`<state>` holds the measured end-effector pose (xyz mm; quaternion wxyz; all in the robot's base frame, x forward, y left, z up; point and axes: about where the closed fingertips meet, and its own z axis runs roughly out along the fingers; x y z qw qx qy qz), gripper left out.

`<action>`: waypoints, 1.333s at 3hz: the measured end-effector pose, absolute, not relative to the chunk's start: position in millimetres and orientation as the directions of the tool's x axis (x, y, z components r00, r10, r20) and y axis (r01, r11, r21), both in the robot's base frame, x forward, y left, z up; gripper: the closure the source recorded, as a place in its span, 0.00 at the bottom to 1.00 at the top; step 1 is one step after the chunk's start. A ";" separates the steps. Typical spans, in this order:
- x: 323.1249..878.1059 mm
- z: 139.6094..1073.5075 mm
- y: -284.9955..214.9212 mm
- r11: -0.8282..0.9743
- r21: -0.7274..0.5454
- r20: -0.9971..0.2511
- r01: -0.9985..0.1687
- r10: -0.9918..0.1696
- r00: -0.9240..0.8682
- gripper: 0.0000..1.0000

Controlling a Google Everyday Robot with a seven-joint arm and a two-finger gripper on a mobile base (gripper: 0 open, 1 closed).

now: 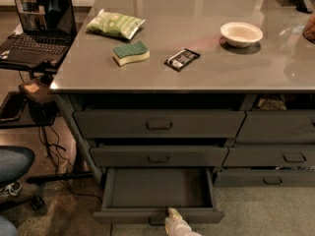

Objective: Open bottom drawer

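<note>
The bottom drawer (158,188) is a wide dark grey metal drawer at the foot of the left stack. It stands pulled well out, and its inside looks empty. Its slim front (128,216) faces the lower edge of the picture. My gripper (172,214) is a pale tip at the bottom centre, right at the middle of that front, where the handle sits. The handle is mostly hidden behind it. The two taller drawers above, top (158,124) and middle (158,157), are nearly closed.
The grey counter top (206,58) holds a green chip bag (115,24), a sponge (131,52), a dark snack bar (182,59) and a white bowl (241,34). A laptop (37,26) sits on a side stand at left. The neighbouring drawer stack (275,141) is at right.
</note>
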<state>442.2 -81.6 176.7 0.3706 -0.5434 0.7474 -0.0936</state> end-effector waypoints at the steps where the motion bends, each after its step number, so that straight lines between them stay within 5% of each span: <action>1: 436.4 176.0 -82.5 0.400 -0.540 -0.456 -0.741 -0.879 -0.142 1.00; 4: 429.9 176.5 -82.8 0.408 -0.537 -0.460 -0.739 -0.875 -0.149 1.00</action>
